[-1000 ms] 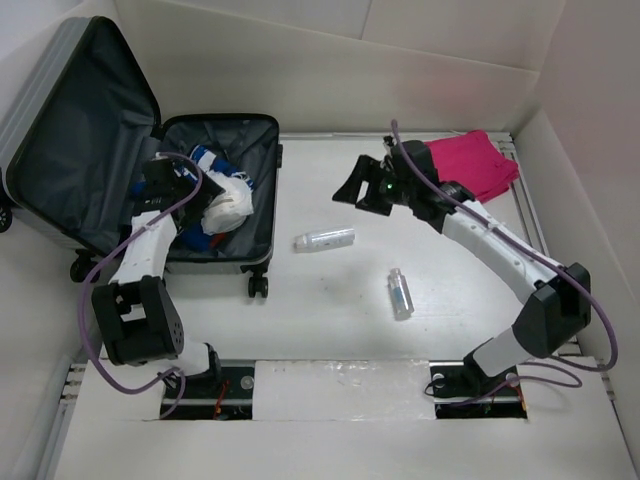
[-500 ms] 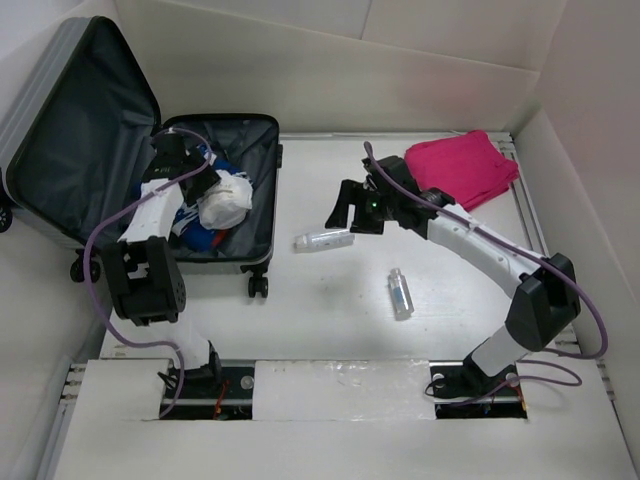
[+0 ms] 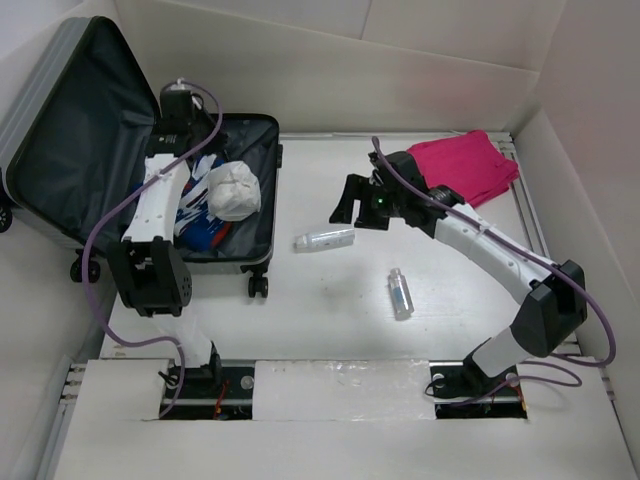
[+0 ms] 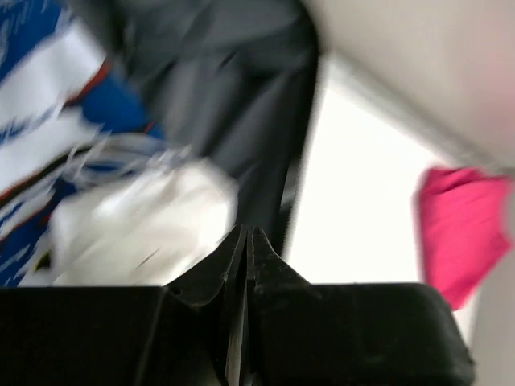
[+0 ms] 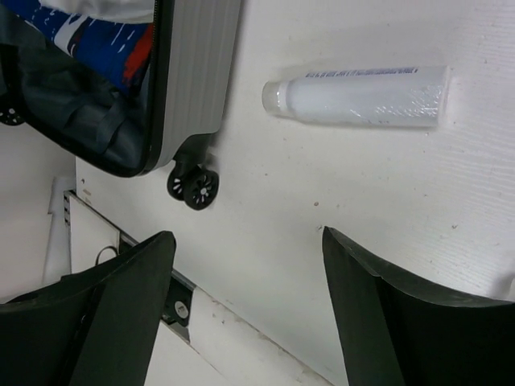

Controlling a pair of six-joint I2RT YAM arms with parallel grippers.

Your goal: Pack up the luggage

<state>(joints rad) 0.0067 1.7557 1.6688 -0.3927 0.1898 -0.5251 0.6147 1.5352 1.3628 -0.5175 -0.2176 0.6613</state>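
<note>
The luggage [image 3: 262, 150] lies open at the left, its lid [image 3: 70, 130] propped up. Its dark lining [image 4: 217, 88] holds a white bundle [image 3: 233, 190] [image 4: 145, 225] and a blue-and-white garment [image 3: 200, 215] [image 4: 48, 96]. My left gripper [image 3: 198, 135] [image 4: 247, 233] hangs above the case's back part, shut with nothing in it. My right gripper [image 3: 350, 200] [image 5: 246, 235] stands open over the table, just behind a white bottle [image 3: 325, 239] [image 5: 354, 95], with nothing between its fingers.
A small clear bottle [image 3: 400, 293] lies on the table right of centre. A pink folded cloth [image 3: 462, 165] [image 4: 463, 233] sits at the back right. The case's ribbed shell [image 5: 193, 72] and a black wheel [image 5: 193, 186] lie left of the white bottle.
My left gripper shut and rose toward the back. My right gripper shifted a little toward the white bottle, still open.
</note>
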